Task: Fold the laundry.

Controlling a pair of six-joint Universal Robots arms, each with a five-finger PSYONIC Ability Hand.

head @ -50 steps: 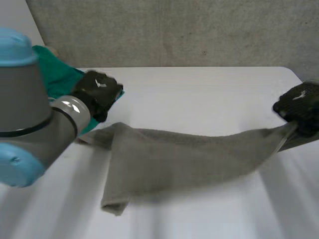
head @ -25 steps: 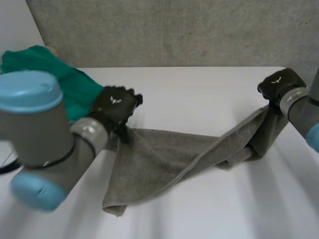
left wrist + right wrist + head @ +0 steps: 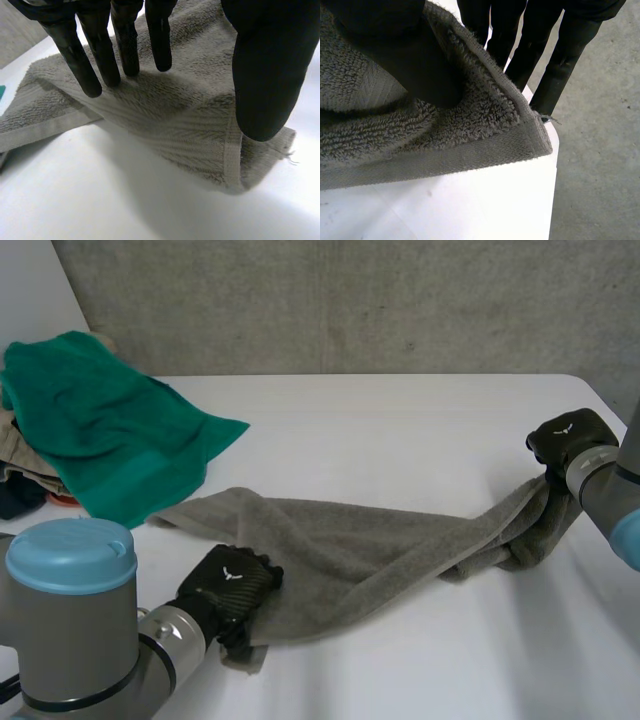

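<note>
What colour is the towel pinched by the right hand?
The towel is plain grey; the head view shows it best.

Left hand (image 3: pixel 228 588) splayed flat, right hand (image 3: pixel 563 438) pinching

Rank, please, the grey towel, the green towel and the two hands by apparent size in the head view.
1. grey towel
2. green towel, loosely spread
3. left hand and right hand: alike, so not ranked; the left sits nearer the camera.
</note>
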